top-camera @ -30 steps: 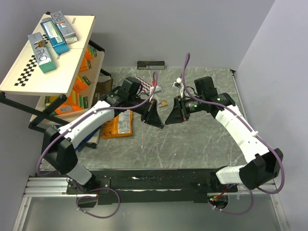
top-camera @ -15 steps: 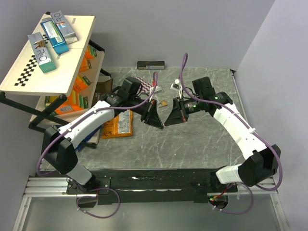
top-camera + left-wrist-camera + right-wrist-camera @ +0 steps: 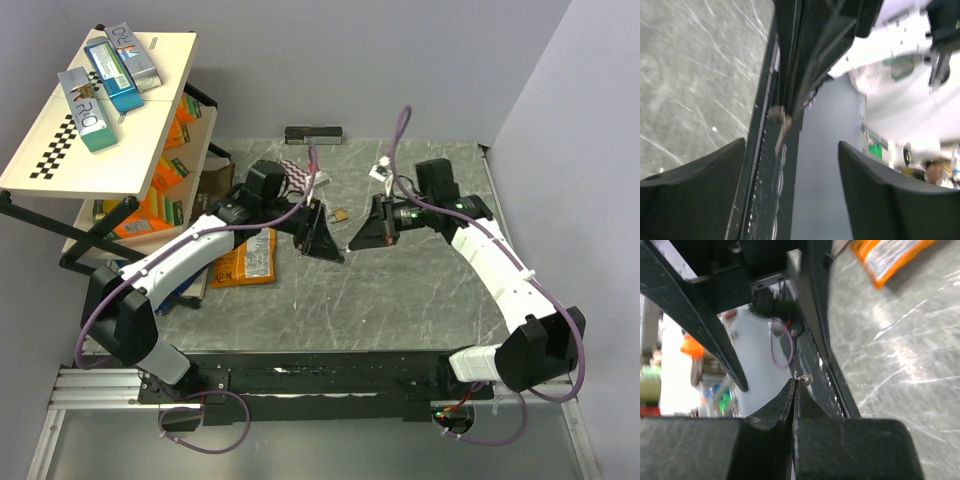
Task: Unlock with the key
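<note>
My right gripper (image 3: 795, 382) is shut, and a small metal key ring (image 3: 805, 379) pokes out at its fingertips. The key itself is hidden between the pads. From above, the right gripper (image 3: 353, 243) hangs over the middle of the table. My left gripper (image 3: 334, 255) is just to its left, a small gap between them. In the left wrist view the left gripper (image 3: 790, 150) stands open with nothing between its fingers. A small brass padlock (image 3: 341, 214) lies on the table just behind both grippers.
A two-level rack (image 3: 60, 150) with boxes stands at the left. An orange packet (image 3: 245, 262) lies under the left arm. A black bar (image 3: 313, 134) sits at the back edge, and a striped cloth (image 3: 293, 172) lies near the left wrist.
The grippers met tip to tip a second ago. The left gripper has since opened, and the right one has shut.
</note>
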`<state>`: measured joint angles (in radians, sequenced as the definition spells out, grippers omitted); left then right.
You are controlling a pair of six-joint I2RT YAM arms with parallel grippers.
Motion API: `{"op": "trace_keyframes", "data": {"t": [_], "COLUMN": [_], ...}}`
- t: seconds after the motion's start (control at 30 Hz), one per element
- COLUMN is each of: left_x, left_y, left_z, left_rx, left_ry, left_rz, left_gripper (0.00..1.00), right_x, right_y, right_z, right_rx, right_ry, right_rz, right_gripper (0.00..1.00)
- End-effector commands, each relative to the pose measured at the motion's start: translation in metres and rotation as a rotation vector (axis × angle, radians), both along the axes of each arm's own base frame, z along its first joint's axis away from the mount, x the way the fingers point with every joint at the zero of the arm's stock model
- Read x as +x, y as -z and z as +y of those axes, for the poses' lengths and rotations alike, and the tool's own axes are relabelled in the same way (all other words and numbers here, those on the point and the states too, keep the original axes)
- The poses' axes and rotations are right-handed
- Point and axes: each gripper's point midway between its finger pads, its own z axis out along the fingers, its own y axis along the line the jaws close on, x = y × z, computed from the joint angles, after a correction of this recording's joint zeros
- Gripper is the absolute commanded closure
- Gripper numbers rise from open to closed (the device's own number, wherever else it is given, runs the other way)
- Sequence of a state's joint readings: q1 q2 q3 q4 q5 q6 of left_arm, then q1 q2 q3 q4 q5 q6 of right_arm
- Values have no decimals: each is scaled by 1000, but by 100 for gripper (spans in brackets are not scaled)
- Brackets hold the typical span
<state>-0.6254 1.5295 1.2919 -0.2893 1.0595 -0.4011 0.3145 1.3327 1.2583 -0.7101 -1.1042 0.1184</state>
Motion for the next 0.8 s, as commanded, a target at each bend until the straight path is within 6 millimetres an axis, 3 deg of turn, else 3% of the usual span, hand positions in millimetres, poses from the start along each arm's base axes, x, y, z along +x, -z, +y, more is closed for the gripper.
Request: {"op": "trace_keyframes", "data": {"t": [0.0,0.1,0.17,0.2,0.23,0.27,0.3,0.33,0.47,0.6,0.77], "left_x": [27,40,58,62,64,72,71,69,68,60,60], "left_y": [-36,-65,-88,-93,-99,-121,-117,-125,-134,-136,-138], "left_z": [13,18,19,19,19,22,21,22,13,1,2], "left_rx": [-115,-209,-268,-294,-324,-411,-440,-489,-553,-543,-571], "left_ry": [-139,-234,-369,-398,-434,-503,-516,-527,-544,-512,-533], "left_rz": [-108,-170,-195,-186,-117,-146,-112,-47,-16,-22,0], "left_gripper": [14,12,12,14,15,15,17,18,23,29,41], "right_x": [16,26,27,31,37,38,40,45,46,47,47], "right_y": [-35,-51,-66,-65,-82,-87,-90,-99,-115,-121,-120], "right_z": [-12,-13,-12,-13,-13,-12,-12,-11,-6,-6,-7], "right_rx": [128,170,222,237,278,301,314,337,380,411,412], "right_ry": [104,179,228,255,291,315,330,355,378,389,396], "right_rz": [-95,-166,-181,-186,-272,-263,-272,-313,-334,-336,-331], "right_gripper": [100,100,100,100,100,100,100,100,100,100,100]}}
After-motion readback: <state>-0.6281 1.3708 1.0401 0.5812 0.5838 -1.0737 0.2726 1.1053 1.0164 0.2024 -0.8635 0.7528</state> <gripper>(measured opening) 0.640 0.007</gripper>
